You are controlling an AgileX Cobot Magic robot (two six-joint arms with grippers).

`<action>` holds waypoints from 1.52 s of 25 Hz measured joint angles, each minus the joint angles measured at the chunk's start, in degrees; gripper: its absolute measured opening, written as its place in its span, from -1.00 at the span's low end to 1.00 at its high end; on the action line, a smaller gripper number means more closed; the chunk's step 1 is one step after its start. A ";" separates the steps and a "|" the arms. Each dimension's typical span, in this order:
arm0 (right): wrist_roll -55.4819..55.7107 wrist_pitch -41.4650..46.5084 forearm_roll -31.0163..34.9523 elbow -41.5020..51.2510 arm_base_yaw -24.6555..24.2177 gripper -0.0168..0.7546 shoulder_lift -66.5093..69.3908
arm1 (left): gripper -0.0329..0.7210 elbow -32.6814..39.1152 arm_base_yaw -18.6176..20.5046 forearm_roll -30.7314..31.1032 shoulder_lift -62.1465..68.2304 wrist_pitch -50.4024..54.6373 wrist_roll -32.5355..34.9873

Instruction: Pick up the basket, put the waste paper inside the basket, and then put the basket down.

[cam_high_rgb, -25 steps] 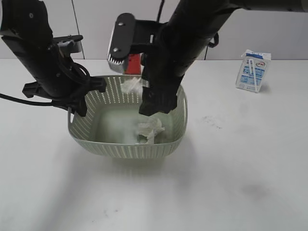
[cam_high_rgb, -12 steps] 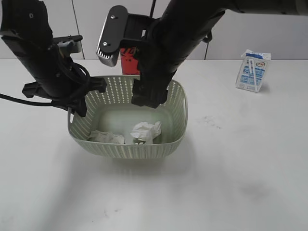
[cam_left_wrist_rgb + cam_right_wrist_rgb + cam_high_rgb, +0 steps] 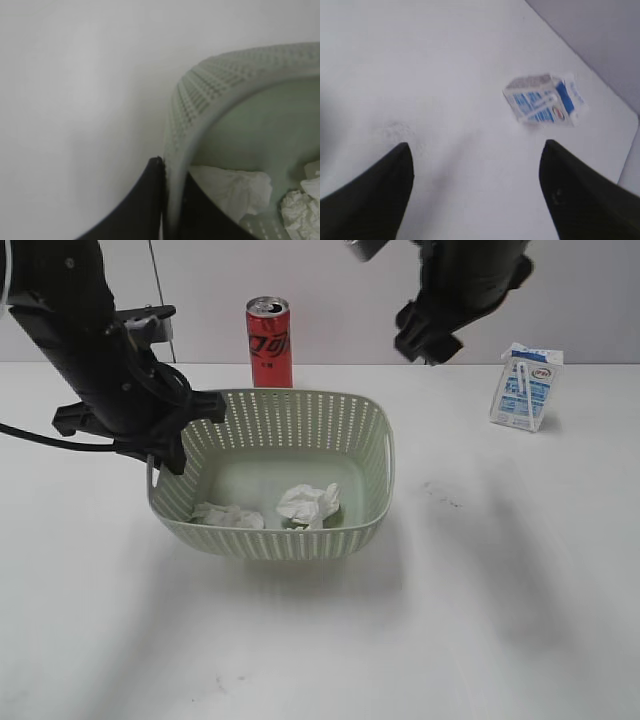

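Left gripper (image 3: pixel 167 200) pinches the basket (image 3: pixel 300 545) rim at the frame's left. We see waste paper (image 3: pixel 310 505) inside; our right gripper (image 3: pixel 475 185) is spread wide, upper right.

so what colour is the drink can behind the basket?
Red, with black lettering: the red metal drink can shows best in the exterior view, behind the pale sage-green slotted plastic basket.

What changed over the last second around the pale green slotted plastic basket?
The right gripper rose out of the pale green slotted plastic basket and swung right, empty and open. Two white crumpled paper wads now lie inside. The left gripper stays clamped on the basket's rim.
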 joint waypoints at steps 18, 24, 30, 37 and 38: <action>1.14 13.85 24.02 0.97 -30.54 0.58 -12.11 | -0.90 -11.37 0.00 -2.79 12.47 5.56 0.00; 0.97 13.91 25.79 14.98 -30.54 0.58 -28.88 | -0.01 -11.61 0.00 -2.73 14.48 4.76 0.00; 0.92 12.91 25.79 31.07 -30.54 0.58 -44.95 | 0.82 -13.65 0.40 -2.56 14.55 9.16 0.00; 0.92 8.77 25.79 49.05 -30.54 0.58 -62.55 | 0.85 -23.58 1.13 0.84 12.84 19.20 1.06; 0.92 8.35 25.79 51.53 -30.54 0.58 -65.12 | 0.85 -25.60 1.13 2.34 12.38 20.62 1.08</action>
